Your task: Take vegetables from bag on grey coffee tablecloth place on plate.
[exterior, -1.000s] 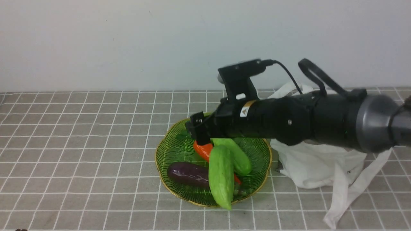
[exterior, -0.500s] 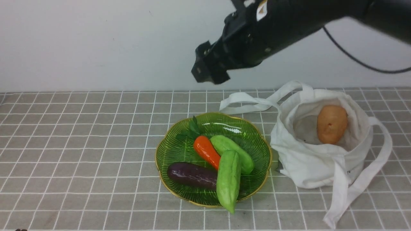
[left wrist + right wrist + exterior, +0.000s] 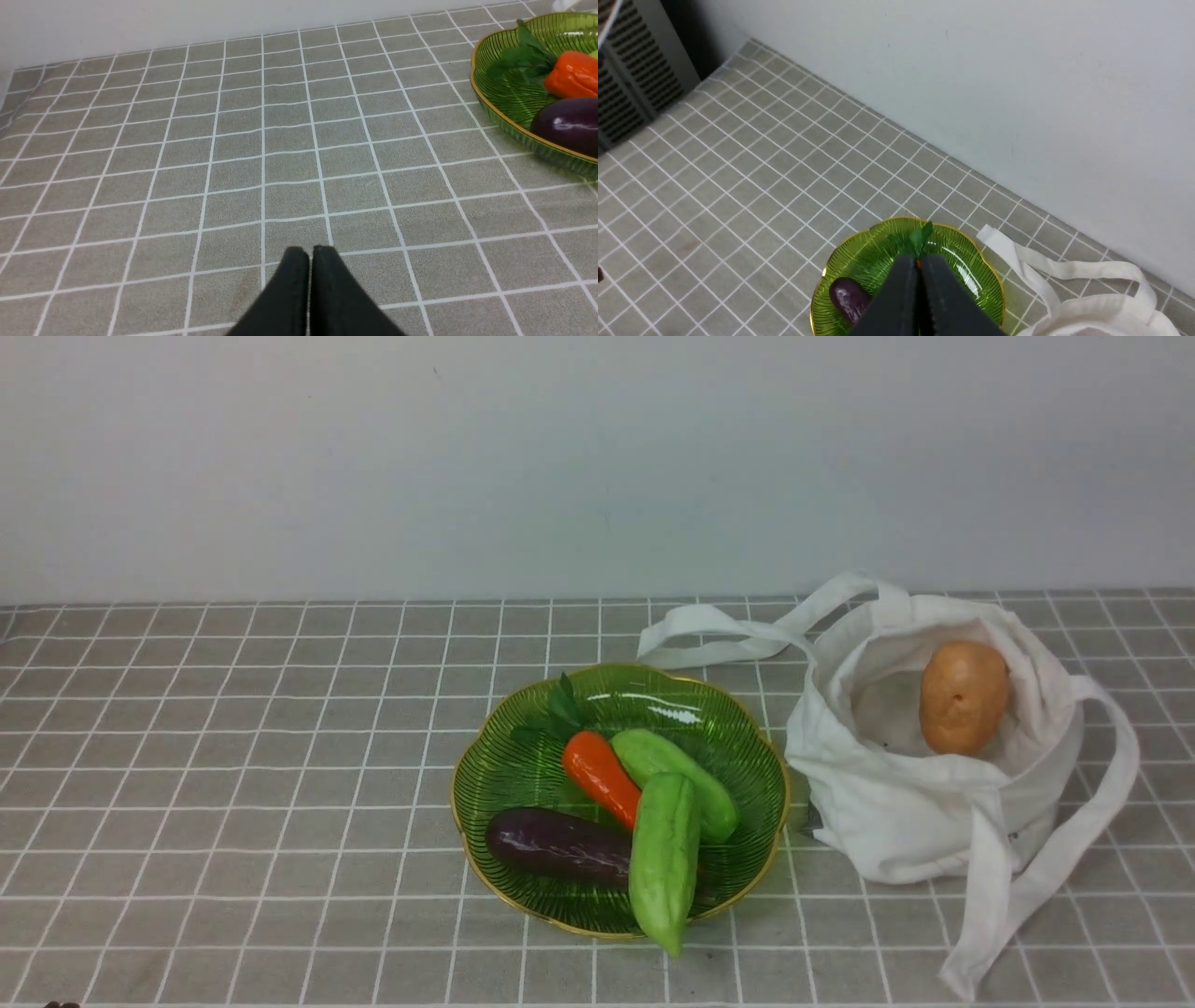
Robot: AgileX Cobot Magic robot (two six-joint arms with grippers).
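Observation:
The green ribbed plate [image 3: 504,775] sits mid-table on the grid tablecloth [image 3: 233,756]. In it lie the pale green gourd [image 3: 664,859], pointing over the near rim, a second green vegetable [image 3: 686,775], an orange carrot [image 3: 600,775] and a purple eggplant [image 3: 555,845]. The white bag [image 3: 934,821] stands right of the plate, open, with the orange-brown potato [image 3: 963,697] inside. Neither arm shows in the front view. My left gripper [image 3: 310,254] is shut and empty, low over bare cloth left of the plate [image 3: 504,100]. My right gripper [image 3: 919,261] is shut and empty, high above the plate [image 3: 859,266].
A white wall runs along the table's far edge. The bag's strap handles [image 3: 719,630] trail on the cloth behind the plate and toward the front right [image 3: 990,933]. A slatted dark unit [image 3: 626,79] stands past the table's left end.
The right arm rose from the plate, leaving the gourd in it, and left the front view. The potato came into sight. The gourd settled slightly rightward.

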